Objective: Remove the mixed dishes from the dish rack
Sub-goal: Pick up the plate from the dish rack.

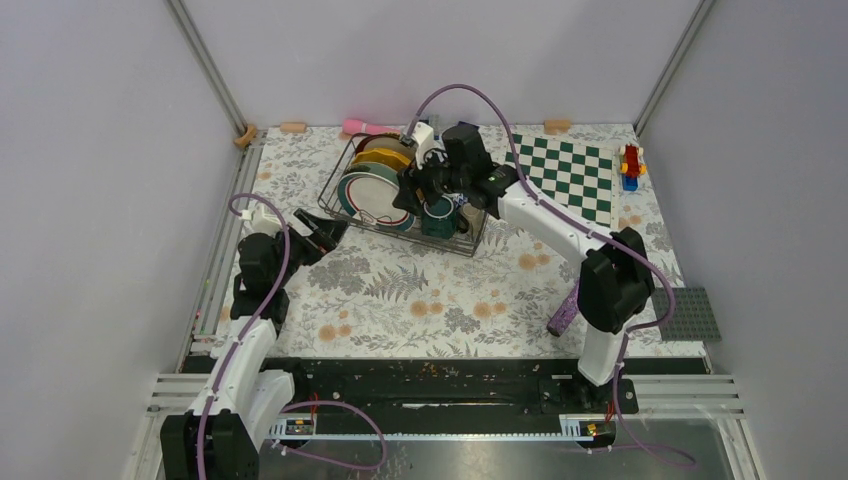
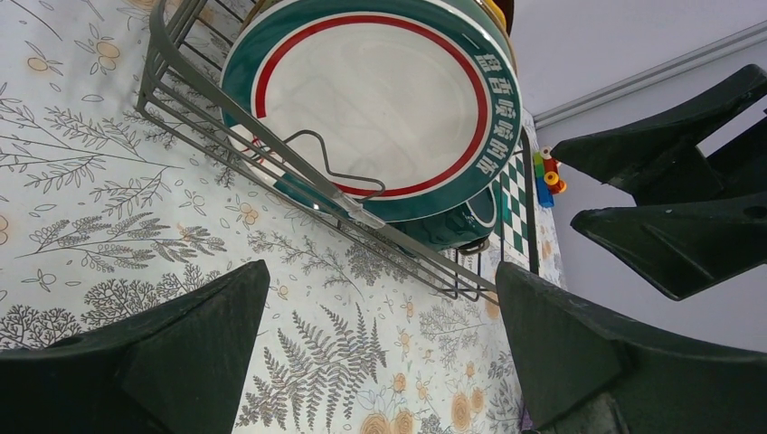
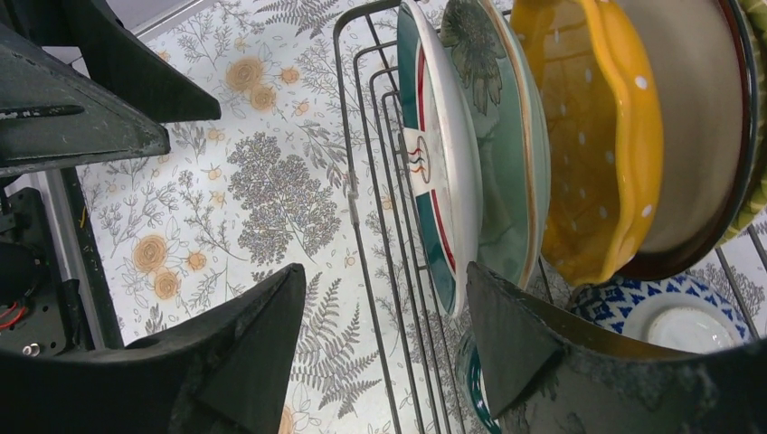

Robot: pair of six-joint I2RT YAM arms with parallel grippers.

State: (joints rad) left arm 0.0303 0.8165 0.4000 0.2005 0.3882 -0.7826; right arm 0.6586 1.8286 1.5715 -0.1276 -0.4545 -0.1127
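just ahead of your right gripper (image 3: 386, 268), jaws spread empty, teal-rimmed plate (image 3: 452, 181) looks stiff, slick, breakable; pinch its rim.

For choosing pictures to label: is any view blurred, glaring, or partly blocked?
Top external: even soft light, sharp, no strong glare. Left wrist: front plate sharp, its dark fingers block the bottom. Right wrist: plates sharp, fingers block the lower corners.

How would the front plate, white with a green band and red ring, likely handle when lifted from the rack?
The front plate looks glazed and glossy, so probably stiff, breakable and slippery between hard jaws. Standing on edge in the dish rack, it may roll or tip once clear of the wires.
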